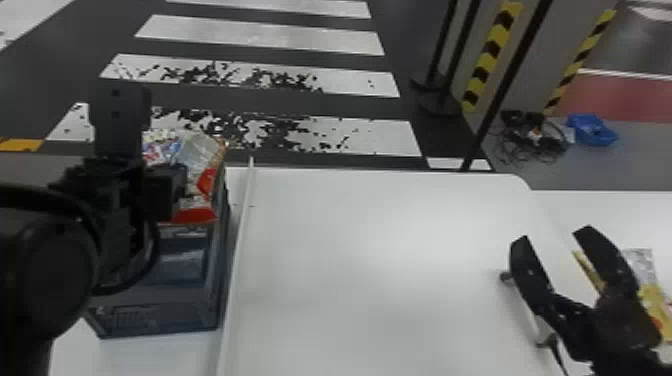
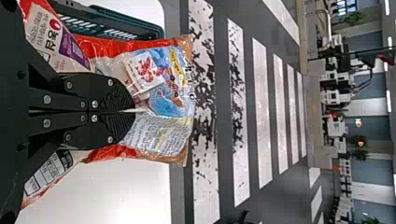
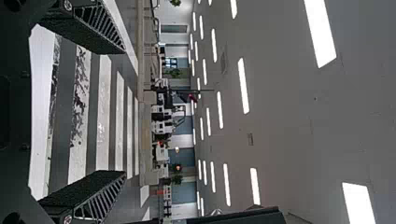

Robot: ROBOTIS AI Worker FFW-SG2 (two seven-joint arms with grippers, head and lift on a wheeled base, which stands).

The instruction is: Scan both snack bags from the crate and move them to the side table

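"Start at the left. What's there?"

"The crate [image 1: 155, 320], and at its far end a red-edged snack bag [image 2: 163, 84]. The left hand [image 2: 133, 111] has its fingers pinched together on the bag, near the middle of its width."

"Is it clear of the crate?"

"I can't tell; the arm hides the lower part from the head, and the wrist view has the crate just beside it."

"And in the middle?"

"The bare white counter [image 1: 375, 250], nothing on it between crate and right arm."

"Then the right?"

"The right hand [image 1: 554, 239], fingers spread wide, nothing between them. Just by one finger is a small dark knob [image 1: 506, 276]; I can't say what it belongs to. Beyond the hand, partly hidden, is a yellow-and-silver packet [image 1: 650, 295] at the side counter [image 1: 600, 205]."

"So which step is this?"

"Picking a bag from the crate, I'd judge, with its scan to come. The far packet may be the other bag, delivered, but that's a guess."

"Next move?"

"Draw the bag free without catching the rim, keep the pinch firm, and turn its code to be read. After that it needs carrying rightward, perhaps by handover."
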